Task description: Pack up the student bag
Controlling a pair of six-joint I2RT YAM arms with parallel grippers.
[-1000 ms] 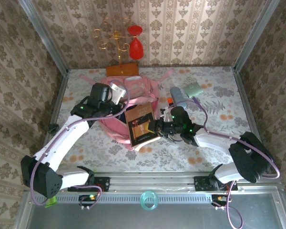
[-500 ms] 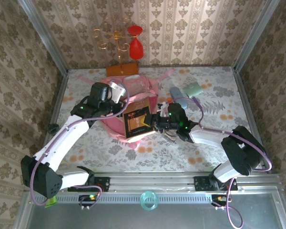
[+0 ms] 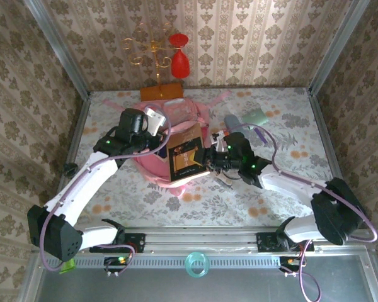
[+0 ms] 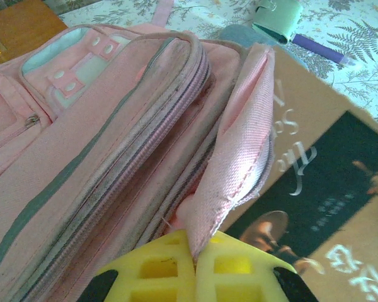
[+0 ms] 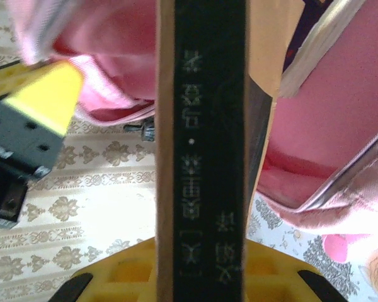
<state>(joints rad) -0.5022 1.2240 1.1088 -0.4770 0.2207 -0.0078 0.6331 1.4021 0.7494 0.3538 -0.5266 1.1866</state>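
Patterned wallpaper (image 3: pixel 271 38) encloses the floral table (image 3: pixel 290 195). The left jaws are clenched on a flap (image 4: pixel 239 145) of the student bag (image 3: pixel 176 116), which lies mid-table toward the far edge, before a wooden box (image 3: pixel 160 92). The right jaws grasp a book (image 3: pixel 188 158) at the bag's opening. A mint pouch (image 3: pixel 255 116) lies toward the far right corner.

2 arms, the left arm (image 3: pixel 82 185) and the right arm (image 3: pixel 286 184), are wearing white shells with black joints and bases. A purple cable (image 3: pixel 43 242) is looping along each one, green lights (image 3: pixel 108 143) are glowing, and yellow gridded fingers (image 4: pixel 157 270) are showing.
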